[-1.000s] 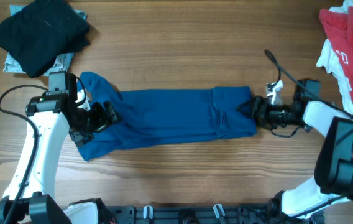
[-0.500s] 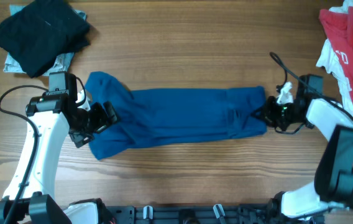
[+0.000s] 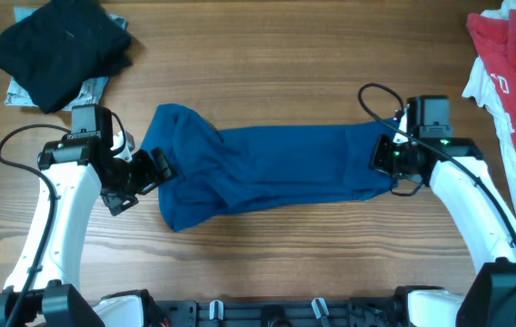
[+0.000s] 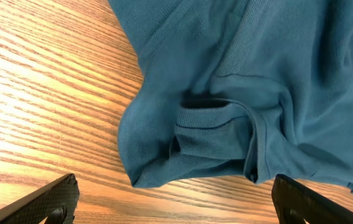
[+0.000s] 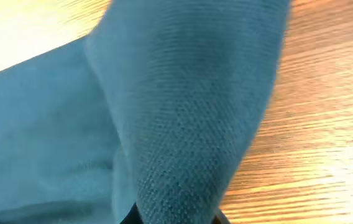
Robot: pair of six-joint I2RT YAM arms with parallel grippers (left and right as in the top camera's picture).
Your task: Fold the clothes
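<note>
— Where do we find the shirt [image 3: 267,173]?

— It lies on the table [image 3: 267,272] as a long blue band, bunched and wrinkled, and runs from one arm to the other. Its left end is the wider one, heaped in loose folds. Its right end narrows.

— What do we see of the right gripper [image 3: 387,159]?

— It sits at the shirt's right end with its jaws closed tight on the cloth. From the right wrist we see a fold of blue knit coming up out of the pinch and filling most of the view, with bare wood to the shirt's right.

— And the left gripper [image 3: 149,170]?

— It stands just beside the shirt's left end, spread wide, with nothing in it. From the left wrist we see its two fingertips [image 4: 46,200] far apart at the bottom corners, over wood. The shirt's crumpled edge, with a ribbed band in it, lies just beyond them. We cannot tell whether the gripper touches the cloth.

— What else do we have around the shirt?

— A black garment [image 3: 63,50] is heaped well beyond the shirt's left end, on the far side, on top of a grey patterned scrap [image 3: 17,91]. A red-and-white garment [image 3: 512,64] lies well past the shirt's right end, also on the far side. Neither touches the shirt.
</note>
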